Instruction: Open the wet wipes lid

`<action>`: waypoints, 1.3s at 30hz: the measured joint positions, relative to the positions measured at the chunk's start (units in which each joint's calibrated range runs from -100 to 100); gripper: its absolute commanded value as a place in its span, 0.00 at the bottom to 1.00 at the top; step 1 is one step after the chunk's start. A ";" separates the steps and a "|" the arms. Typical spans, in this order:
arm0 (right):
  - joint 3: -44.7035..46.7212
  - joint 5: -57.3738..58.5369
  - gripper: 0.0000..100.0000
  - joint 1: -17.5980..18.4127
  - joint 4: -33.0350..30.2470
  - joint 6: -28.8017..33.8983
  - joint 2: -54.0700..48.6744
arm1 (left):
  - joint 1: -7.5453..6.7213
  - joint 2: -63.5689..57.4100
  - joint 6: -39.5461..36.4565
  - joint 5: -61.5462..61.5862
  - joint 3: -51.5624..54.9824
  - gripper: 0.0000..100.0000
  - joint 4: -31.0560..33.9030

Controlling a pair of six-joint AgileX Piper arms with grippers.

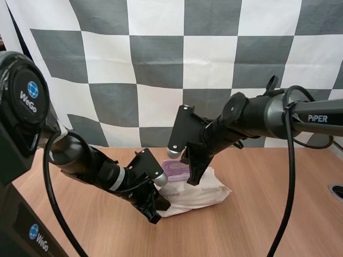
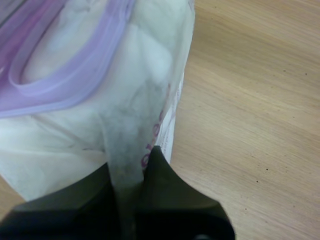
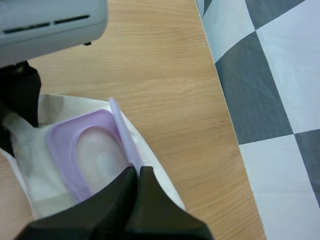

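A white pack of wet wipes [image 1: 206,190] lies on the wooden table [image 1: 268,225], its purple lid [image 1: 178,168] on top. My left gripper [image 1: 155,211] is at the pack's near-left end. In the left wrist view it [image 2: 131,165] is shut on the end seam of the pack [image 2: 145,60], beside the purple lid frame [image 2: 60,85]. My right gripper [image 1: 194,179] reaches down onto the lid from the right. In the right wrist view it [image 3: 136,171] pinches the thin edge of the lid flap [image 3: 122,130], which stands up from the purple frame [image 3: 60,145] around the oval opening.
Bare wood lies right of the pack, up to the table's far edge [image 3: 220,100]. The left gripper [image 3: 20,95] shows dark at the pack's left end in the right wrist view. A round hole [image 1: 336,191] sits at the table's right side.
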 measured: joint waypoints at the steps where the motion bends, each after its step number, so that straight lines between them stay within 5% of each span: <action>1: -0.14 -0.48 0.00 0.00 0.13 0.00 0.13 | 0.00 0.00 0.00 0.00 0.00 0.00 0.00; 14: -0.39 -15.48 0.00 0.00 1.92 -0.83 9.49 | 0.00 0.00 0.00 0.00 0.00 0.00 0.14; 29: -0.19 -18.62 0.00 0.00 5.93 -4.91 20.97 | 0.00 0.00 0.00 -0.41 -0.02 0.00 -0.80; 39: -0.06 -19.04 0.00 0.00 5.63 -2.22 13.93 | 0.00 0.00 0.00 -0.41 -0.02 0.00 -1.18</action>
